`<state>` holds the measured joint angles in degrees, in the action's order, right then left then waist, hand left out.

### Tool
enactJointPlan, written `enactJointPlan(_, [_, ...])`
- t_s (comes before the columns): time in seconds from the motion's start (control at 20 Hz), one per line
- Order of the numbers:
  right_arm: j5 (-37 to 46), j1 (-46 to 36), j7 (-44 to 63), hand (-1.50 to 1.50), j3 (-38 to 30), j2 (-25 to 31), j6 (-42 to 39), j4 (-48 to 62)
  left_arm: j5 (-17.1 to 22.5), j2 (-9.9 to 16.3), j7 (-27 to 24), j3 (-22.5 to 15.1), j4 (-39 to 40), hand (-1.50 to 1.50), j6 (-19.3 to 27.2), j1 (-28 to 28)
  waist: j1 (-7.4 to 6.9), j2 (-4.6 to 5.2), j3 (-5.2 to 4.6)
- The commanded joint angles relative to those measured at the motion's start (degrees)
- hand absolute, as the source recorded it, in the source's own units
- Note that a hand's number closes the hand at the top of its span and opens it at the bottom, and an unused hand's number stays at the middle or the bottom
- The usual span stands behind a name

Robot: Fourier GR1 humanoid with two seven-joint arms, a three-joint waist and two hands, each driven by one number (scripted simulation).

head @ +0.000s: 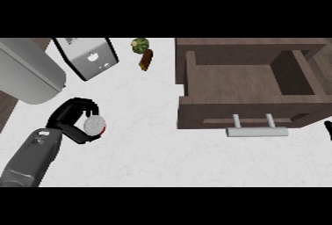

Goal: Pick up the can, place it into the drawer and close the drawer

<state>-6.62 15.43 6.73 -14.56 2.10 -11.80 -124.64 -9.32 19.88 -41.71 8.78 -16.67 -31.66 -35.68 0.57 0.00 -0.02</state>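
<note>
- One grey forearm comes in from the near left corner; its black left hand [73, 117] is curled round the single can [95, 125], whose pale round end faces up with a sliver of red at its lower edge.
- The can sits just above the white desk [149, 149], left of centre and well apart from the drawer; most of its body is hidden by the fingers.
- At the right edge only a small black sliver of the right hand [329, 130] shows, cut off by the view, and I cannot tell how its fingers stand.
- One wooden drawer [250, 79] stands pulled open on the right, with nothing visible inside it; its one silver handle [255, 131] juts toward me on two short posts.
- Farther back near the middle lie two small objects close together, a round green one and a stubby brown one [144, 52]; what they are I cannot make out.
- At the far left stand two pale appliances: a rounded grey one [29, 72] cut off by the edge, and a boxy one with dark sides [88, 56], also partly cut off.
</note>
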Motion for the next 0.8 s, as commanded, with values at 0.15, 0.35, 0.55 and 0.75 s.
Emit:
enactJointPlan(0.15, [1.0,3.3,-3.8,-1.5,-0.6,-1.2,-0.8,1.4,10.0,-6.2,3.4,10.6,-2.2,1.5,17.9,1.9,-1.54,-0.65,0.2])
enactJointPlan(0.35, [1.7,2.7,-4.2,-1.5,-0.5,-1.6,-0.4,2.0,11.9,-9.6,8.3,11.1,-9.6,1.5,25.4,0.4,-2.16,-0.87,0.24])
enactJointPlan(0.55, [0.8,3.3,-1.7,-1.5,0.0,-2.0,-0.4,-1.6,12.0,-15.2,14.1,7.2,-23.1,1.5,28.3,4.4,-1.78,-0.72,0.15])
enactJointPlan(0.75, [1.2,4.0,-4.3,-1.5,0.2,-2.1,0.3,0.1,9.8,-17.6,23.2,2.4,-35.7,1.5,32.6,4.9,-1.75,-0.69,0.16])
